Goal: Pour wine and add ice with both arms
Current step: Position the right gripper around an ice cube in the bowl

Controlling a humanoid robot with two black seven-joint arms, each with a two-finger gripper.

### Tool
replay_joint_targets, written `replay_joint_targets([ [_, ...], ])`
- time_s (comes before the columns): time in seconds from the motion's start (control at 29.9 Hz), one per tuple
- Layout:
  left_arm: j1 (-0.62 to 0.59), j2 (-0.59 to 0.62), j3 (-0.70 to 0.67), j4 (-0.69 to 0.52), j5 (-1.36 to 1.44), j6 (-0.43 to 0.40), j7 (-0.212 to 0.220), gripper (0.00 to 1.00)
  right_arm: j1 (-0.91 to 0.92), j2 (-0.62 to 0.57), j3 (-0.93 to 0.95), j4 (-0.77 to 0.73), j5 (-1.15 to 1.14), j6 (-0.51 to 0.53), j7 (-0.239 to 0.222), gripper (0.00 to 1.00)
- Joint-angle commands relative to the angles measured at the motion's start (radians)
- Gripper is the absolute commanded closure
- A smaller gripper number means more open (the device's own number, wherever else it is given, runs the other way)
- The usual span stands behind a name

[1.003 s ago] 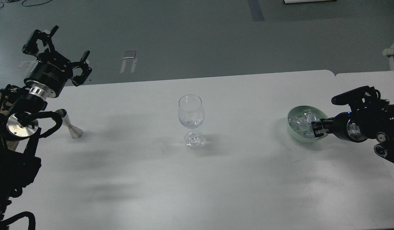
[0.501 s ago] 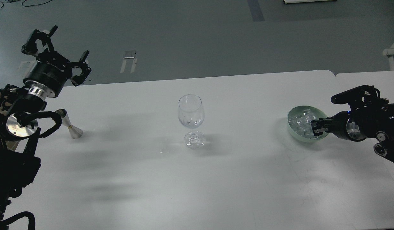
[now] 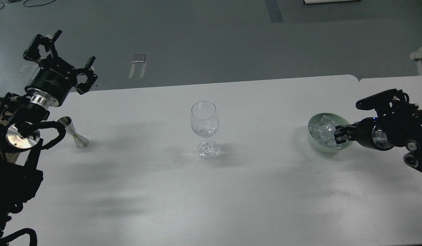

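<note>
A clear stemmed wine glass (image 3: 204, 120) stands upright at the middle of the white table (image 3: 231, 191); it looks empty. A pale green bowl (image 3: 313, 138) at the right holds several clear ice chunks (image 3: 320, 130). My right gripper (image 3: 347, 119) reaches in from the right at the bowl's right rim. Its fingertips are over the ice and nearly closed together. I cannot tell whether it touches a chunk. My left gripper (image 3: 62, 58) is open and empty, raised above the table's far left corner.
A silver double-cone jigger (image 3: 75, 133) stands upright on the table at the left, beside my left arm's cables. A second white table (image 3: 392, 83) abuts at the far right. Grey floor lies beyond the far edge.
My right gripper has shifted slightly to the right and up at the bowl's rim. My left gripper has tilted a little. The glass, the bowl and the jigger have not moved.
</note>
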Motion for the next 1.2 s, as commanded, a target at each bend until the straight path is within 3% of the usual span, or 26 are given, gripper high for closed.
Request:
replay_joint_targets([
  [0.0, 0.001, 0.000, 0.001, 0.000, 0.000, 0.000, 0.000, 0.02, 0.000, -0.014, 0.010, 0.024, 0.002, 0.000, 0.000, 0.98],
  [0.17, 0.001, 0.000, 0.004, 0.001, 0.000, -0.001, 0.000, 0.02, -0.002, -0.009, 0.016, 0.024, -0.001, 0.000, 0.000, 0.94],
  [0.84, 0.012, 0.000, 0.002, 0.003, 0.000, -0.001, -0.002, 0.02, -0.009, -0.024, 0.039, 0.064, -0.003, -0.001, 0.002, 0.95],
  [0.9, 0.012, 0.000, 0.004, 0.003, 0.000, -0.001, 0.000, 0.02, -0.012, -0.015, 0.041, 0.059, -0.004, -0.001, 0.002, 0.90],
  [0.97, 0.014, 0.000, 0.007, 0.003, 0.000, -0.001, -0.002, 0.02, -0.014, -0.001, 0.048, 0.051, -0.004, -0.003, 0.000, 0.74],
  [1.04, 0.012, -0.002, 0.007, 0.003, 0.000, -0.001, -0.002, 0.02, -0.014, 0.008, 0.050, 0.048, -0.004, -0.003, 0.000, 0.65],
  [1.17, 0.014, -0.002, 0.009, 0.003, 0.000, -0.003, -0.002, 0.02, -0.014, 0.023, 0.068, 0.030, -0.004, -0.003, 0.000, 0.60],
])
